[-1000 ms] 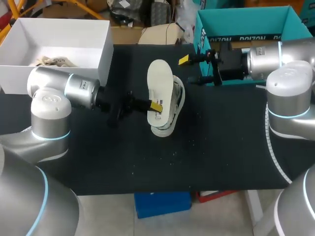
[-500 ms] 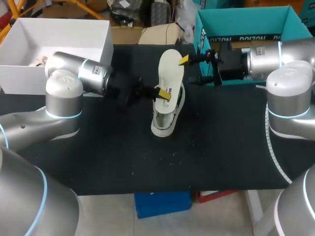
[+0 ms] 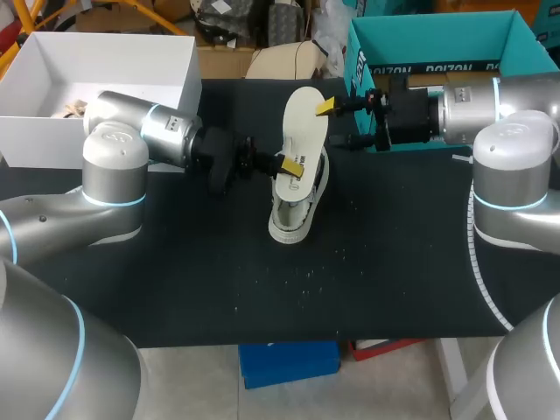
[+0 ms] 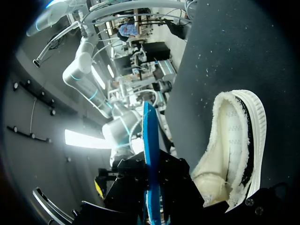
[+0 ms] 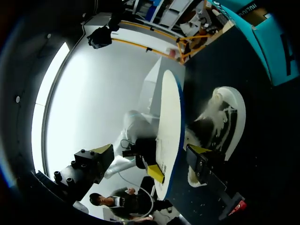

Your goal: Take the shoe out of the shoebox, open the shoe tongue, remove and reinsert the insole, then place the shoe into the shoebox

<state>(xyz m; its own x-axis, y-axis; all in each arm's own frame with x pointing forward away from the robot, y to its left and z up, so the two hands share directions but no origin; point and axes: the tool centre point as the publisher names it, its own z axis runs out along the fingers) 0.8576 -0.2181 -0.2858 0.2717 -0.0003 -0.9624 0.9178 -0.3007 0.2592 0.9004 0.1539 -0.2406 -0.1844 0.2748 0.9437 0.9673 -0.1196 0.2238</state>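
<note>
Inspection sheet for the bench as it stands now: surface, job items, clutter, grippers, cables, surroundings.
surface: black table.
job's things: shoe on the table, mid-way across; insole out of it, held flat above it; white box and teal box at the far edge.
clutter: pale specks on the table; beige bundle in white box.
grippers: left gripper shut on insole; right gripper open, insole's far end between its fingers.
cables: thin dark one over the beige cardboard at the far edge.
surroundings: blue crate on the floor by the near edge; bags and cardboard boxes behind the far edge; people nearby.
</note>
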